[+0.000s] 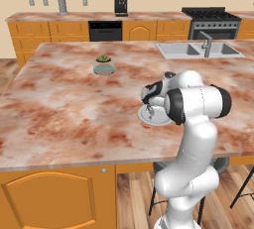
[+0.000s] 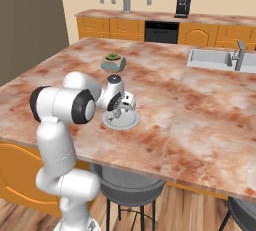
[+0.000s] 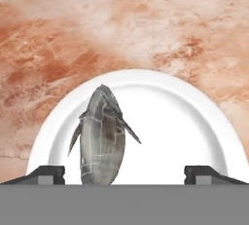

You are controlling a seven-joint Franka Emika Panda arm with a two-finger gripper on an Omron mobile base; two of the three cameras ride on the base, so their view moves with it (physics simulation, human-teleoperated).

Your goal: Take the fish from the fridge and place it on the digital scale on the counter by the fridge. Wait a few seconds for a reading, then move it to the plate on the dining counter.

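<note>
Currently the gripper (image 3: pixel 124 173) hangs directly over the plate (image 3: pixel 194 121), pointing down at it. Its two finger tips (image 3: pixel 46 173) stand far apart at the bottom corners of the hand view, with nothing clamped between them: the claw is apart and empty.

The fish (image 3: pixel 101 136) lies on the plate, in the left half of the dish as the hand view shows it. It is grey with a darker ridge along its body and thin fins out to both sides. Its lower end runs off the bottom of the hand view, so that end cannot be judged. The fish sits between the two finger tips but closer to the left one; no contact with either tip is visible.

The plate (image 1: pixel 149 119) rests flat on the dining counter (image 1: pixel 69 109), near the front edge and just ahead of the arm. In the left base view the arm's wrist covers much of the dish, and the gripper (image 1: pixel 149 109) sits just above its rim. In the right base view the plate (image 2: pixel 127 121) lies just below the gripper (image 2: pixel 120 112).

A potted plant (image 1: pixel 103 65) stands further back on the same slab, well apart from the plate. A sink (image 1: pixel 198 49) is set into the far right of the slab. Dark stools (image 2: pixel 127 182) stand under the front edge.
</note>
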